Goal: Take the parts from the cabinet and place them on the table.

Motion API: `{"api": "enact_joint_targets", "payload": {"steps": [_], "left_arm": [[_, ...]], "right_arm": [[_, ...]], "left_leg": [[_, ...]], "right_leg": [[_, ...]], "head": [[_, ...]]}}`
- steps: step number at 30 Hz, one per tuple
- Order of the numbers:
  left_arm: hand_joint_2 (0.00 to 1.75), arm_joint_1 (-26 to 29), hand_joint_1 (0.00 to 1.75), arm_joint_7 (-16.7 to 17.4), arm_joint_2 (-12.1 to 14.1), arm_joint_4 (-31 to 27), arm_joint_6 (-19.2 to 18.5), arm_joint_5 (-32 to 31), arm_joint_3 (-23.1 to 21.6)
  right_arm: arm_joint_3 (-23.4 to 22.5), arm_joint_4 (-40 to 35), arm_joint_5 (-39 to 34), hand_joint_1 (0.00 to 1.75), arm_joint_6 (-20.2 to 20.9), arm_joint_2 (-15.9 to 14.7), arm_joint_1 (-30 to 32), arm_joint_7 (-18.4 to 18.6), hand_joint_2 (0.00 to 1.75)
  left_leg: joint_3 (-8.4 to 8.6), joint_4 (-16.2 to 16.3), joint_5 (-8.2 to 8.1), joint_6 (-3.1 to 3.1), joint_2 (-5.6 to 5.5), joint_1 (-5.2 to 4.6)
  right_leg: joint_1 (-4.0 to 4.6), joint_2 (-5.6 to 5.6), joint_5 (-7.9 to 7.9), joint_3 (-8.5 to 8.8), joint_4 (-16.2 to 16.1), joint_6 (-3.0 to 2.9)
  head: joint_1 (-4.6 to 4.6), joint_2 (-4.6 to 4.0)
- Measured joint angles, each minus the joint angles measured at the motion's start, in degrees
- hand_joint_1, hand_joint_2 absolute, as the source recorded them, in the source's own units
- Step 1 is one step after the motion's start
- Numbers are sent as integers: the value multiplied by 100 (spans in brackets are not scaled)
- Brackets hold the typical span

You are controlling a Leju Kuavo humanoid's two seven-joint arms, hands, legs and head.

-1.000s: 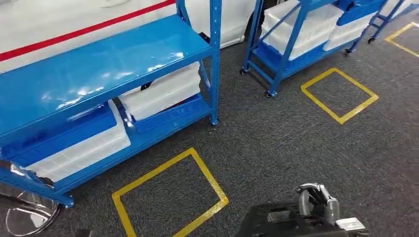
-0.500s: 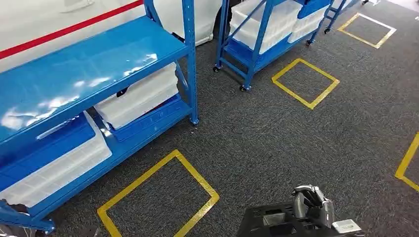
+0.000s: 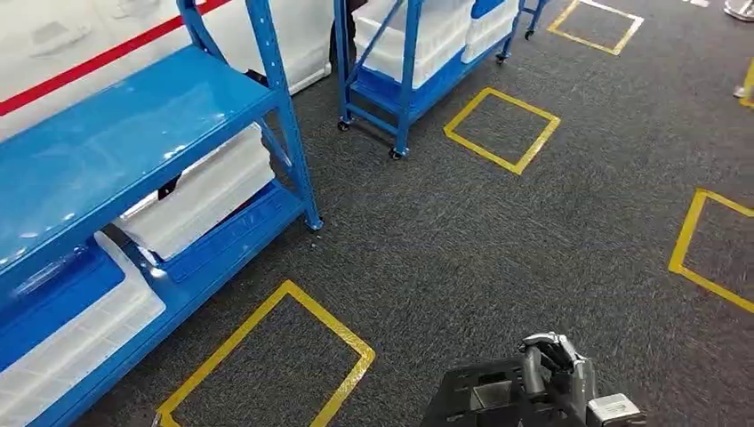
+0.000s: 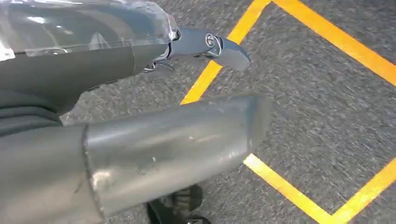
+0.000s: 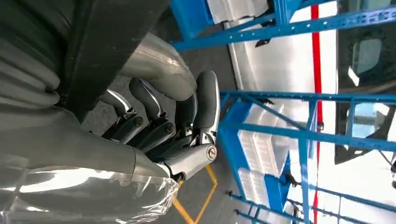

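Observation:
A black, frame-like part sits at the bottom edge of the head view. My right hand grips its right side, fingers curled over the top edge. In the right wrist view the right hand has its dark fingers wrapped against the black part, with the grey thumb across them. The left wrist view has my left hand over the carpet, thumb thick and grey, one finger stretched out; I cannot tell whether it holds anything. The blue cabinet stands at the left.
White bins lie on the cabinet's lower shelf. A second blue rack on casters stands at the back. Yellow tape squares mark the dark grey carpet, with another at the right.
The camera has turned right, so the cabinet and tape squares slide left in the picture. My right hand and the black part keep their place at the bottom.

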Motion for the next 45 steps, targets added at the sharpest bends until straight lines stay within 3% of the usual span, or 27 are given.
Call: {"api": "enact_joint_targets", "payload": {"steps": [2,4,5,6,9,10,11,13,15,16,17,19,20,21,25,27,28,30,32,34,35,36,40,41,42,43,45], "left_arm": [[0,-13,0,-37,2,0,0,26,0],[0,-30,0,-66,4,0,-9,50,0],[0,-43,0,-70,-4,0,-15,83,0],[0,-48,0,-88,-7,2,-20,105,0],[0,-96,0,-171,-9,0,-59,162,0],[0,-134,0,-256,-22,0,-114,243,2],[0,-184,0,-359,-15,0,-173,339,13],[0,-237,0,-549,-20,2,-241,407,37],[0,-339,0,-634,-33,2,-221,409,35],[0,-401,0,-651,-41,0,-203,409,35],[0,-453,0,-671,-50,0,-203,409,35],[0,-559,0,-789,-85,0,-199,404,28],[0,-635,0,-850,-100,0,-138,404,-2],[0,-713,0,-888,-142,0,-72,407,-51],[0,-1115,0,-896,-256,0,271,409,-371],[0,-1288,0,-901,-280,-2,359,409,-507],[0,-1336,0,-907,-282,-2,396,409,-582],[0,-1419,0,-936,-282,0,464,409,-716],[0,-1554,0,-962,-293,0,550,409,-856],[0,-1738,0,-962,-308,0,666,409,-977],[0,-1808,0,-960,-310,0,695,409,-1025],[0,-1853,0,-962,-319,0,732,411,-1062],[0,-2060,0,-1069,-402,0,909,389,-1229],[0,-2147,0,-1078,-468,0,916,340,-1302],[0,-2216,0,-1078,-472,2,909,258,-1344],[0,-2251,0,-1064,-477,2,859,137,-1384],[0,-2262,0,-1038,-490,2,778,4,-1445]], "right_arm": [[0,0,18,175,-9,-15,-1,0,175],[2,0,33,175,-11,-24,0,0,175],[2,-2,33,175,-11,-31,0,0,175],[4,-4,35,175,-11,-39,-13,4,175],[17,-9,48,175,-4,-57,6,4,175],[17,-9,48,175,-4,-70,8,7,175],[17,-9,50,175,-2,-81,19,11,175],[39,-9,61,175,11,-98,-29,26,175],[66,-4,64,175,-5,-107,-34,42,175],[94,-2,64,175,-7,-111,-34,48,175],[103,0,66,175,-9,-122,-35,50,175],[109,-2,66,175,-4,-138,-38,50,175],[129,-6,68,175,0,-146,-51,61,175],[142,-7,68,175,15,-155,-84,81,175],[186,-7,87,175,48,-184,-120,135,175],[212,-4,98,175,72,-188,-164,144,175],[234,2,98,175,85,-188,-206,151,175],[275,6,98,175,113,-190,-212,155,175],[289,26,98,175,155,-194,-224,181,175],[302,42,98,175,190,-197,-258,203,175],[310,46,98,175,192,-197,-275,210,175],[321,55,98,175,194,-197,-297,214,175],[345,59,107,175,236,-201,-323,221,175],[345,63,109,175,251,-212,-330,225,175],[345,63,109,175,262,-212,-358,223,175],[354,74,109,175,291,-212,-399,227,175],[372,107,109,175,302,-214,-429,227,175]], "left_leg": [[138,-372,371,-27,-5,29],[594,-1364,907,-67,-126,87],[675,-1516,773,-116,-476,108],[664,-1604,823,-68,-546,100],[651,-1545,851,79,-328,63],[638,-1579,887,137,-232,111],[633,-1586,899,166,-175,97],[607,-1586,909,187,-36,66],[583,-1585,910,190,119,32],[582,-1585,909,191,193,22],[584,-1585,906,195,266,10],[604,-1586,893,202,402,-8],[619,-1592,888,196,463,-8],[619,-1593,877,173,512,-41],[693,-1691,895,85,735,-36],[587,-1395,669,53,210,-1],[412,-995,454,41,77,2],[-1,-170,145,16,11,4],[-89,-135,349,0,10,11],[274,-1034,941,-14,-67,37],[448,-1495,1131,-28,-275,71],[488,-1528,985,-32,-558,87],[488,-1615,1051,104,-329,48],[503,-1651,1078,151,-256,78],[523,-1681,1080,191,-202,72],[529,-1692,1081,211,-117,51],[527,-1691,1064,230,55,26]], "right_leg": [[-22,143,-16,-1,51,24],[-62,293,-66,-13,151,94],[-72,361,-92,-61,204,143],[-45,420,-106,-109,295,172],[-67,594,-37,-184,251,271],[-74,632,-39,-206,281,285],[-45,295,-161,-268,427,299],[-58,-43,-591,-633,1162,349],[-66,-133,-885,-1026,1965,359],[-64,-133,-829,-1054,2022,345],[-57,-136,-665,-951,1821,320],[5,-269,-192,-417,845,209],[89,-555,-87,-135,312,127],[148,-716,-150,-112,231,84],[169,-418,-49,-112,73,-6],[73,-297,55,3,-78,-36],[65,-224,63,1,-77,-52],[65,-31,62,0,-64,-52],[61,149,52,1,-30,-38],[41,320,12,6,45,13],[27,391,-24,-7,104,43],[30,460,-41,-60,152,84],[-19,752,18,-206,176,219],[-31,640,-21,-216,233,228],[9,276,-149,-305,424,262],[-2,44,-352,-510,805,300],[-41,-116,-682,-992,1684,336]], "head": [[2,0],[-2,-2],[-6,0],[-53,0],[-35,0],[-37,0],[-8,0],[39,0],[39,0],[44,-2],[42,0],[39,-2],[39,0],[33,0],[46,0],[48,0],[31,-2],[18,-2],[11,0],[15,0],[13,-2],[22,-2],[-2,0],[-9,0],[29,-2],[75,-2],[74,0]]}}
